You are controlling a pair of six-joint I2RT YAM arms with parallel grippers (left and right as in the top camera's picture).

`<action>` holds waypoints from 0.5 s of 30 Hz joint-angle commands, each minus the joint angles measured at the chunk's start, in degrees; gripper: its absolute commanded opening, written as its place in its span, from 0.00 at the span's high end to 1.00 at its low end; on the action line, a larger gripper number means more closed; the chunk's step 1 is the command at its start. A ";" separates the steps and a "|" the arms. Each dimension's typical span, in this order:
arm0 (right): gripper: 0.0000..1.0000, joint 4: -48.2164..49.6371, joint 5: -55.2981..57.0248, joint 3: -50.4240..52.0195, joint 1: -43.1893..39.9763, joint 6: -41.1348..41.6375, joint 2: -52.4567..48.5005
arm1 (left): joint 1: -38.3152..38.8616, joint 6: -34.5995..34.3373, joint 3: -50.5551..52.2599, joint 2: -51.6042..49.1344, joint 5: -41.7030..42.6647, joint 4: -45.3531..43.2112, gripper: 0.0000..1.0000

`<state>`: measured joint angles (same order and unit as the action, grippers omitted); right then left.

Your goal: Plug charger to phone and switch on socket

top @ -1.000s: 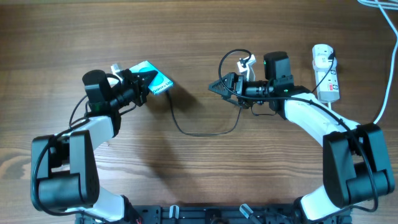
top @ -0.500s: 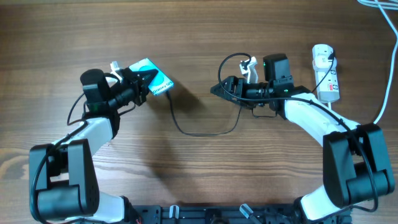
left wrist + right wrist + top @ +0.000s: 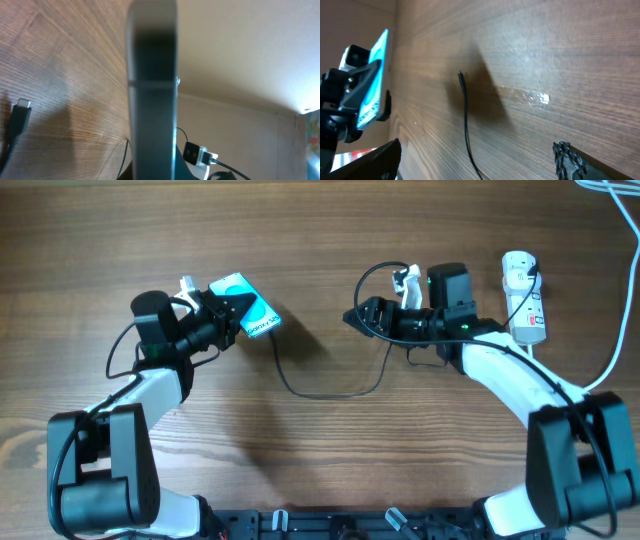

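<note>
1. From above, the light is bright and even. Everything looks sharp.
2. Soft grey shadows lie on the table (image 3: 320,450), one just right of the phone (image 3: 245,305).
3. In the left wrist view the phone is very close to the lens. It looks dark and blurry. A bright spot glows at the right edge. The wood lines look fairly clear.
4. In the right wrist view a white shiny spot of glare sits on the wood. A soft dark shadow lies by the charger (image 3: 465,107) tip. The phone screen shines bright.
</note>
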<state>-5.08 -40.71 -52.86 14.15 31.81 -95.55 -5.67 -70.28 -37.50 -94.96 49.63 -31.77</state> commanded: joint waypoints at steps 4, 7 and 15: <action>0.02 0.39 5.99 0.04 2.82 -1.68 3.91 | 0.20 2.58 -6.82 1.66 2.27 0.39 0.96; 0.02 0.24 8.15 0.04 4.20 -1.81 3.91 | 0.22 4.09 -9.29 1.66 2.43 4.31 0.96; 0.02 -0.35 10.95 0.04 5.07 -1.81 3.91 | 0.37 10.99 -13.00 1.66 2.43 16.04 0.96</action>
<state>-5.26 -32.62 -52.86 19.16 31.14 -92.86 -5.63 -63.92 -48.56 -94.91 50.72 -16.32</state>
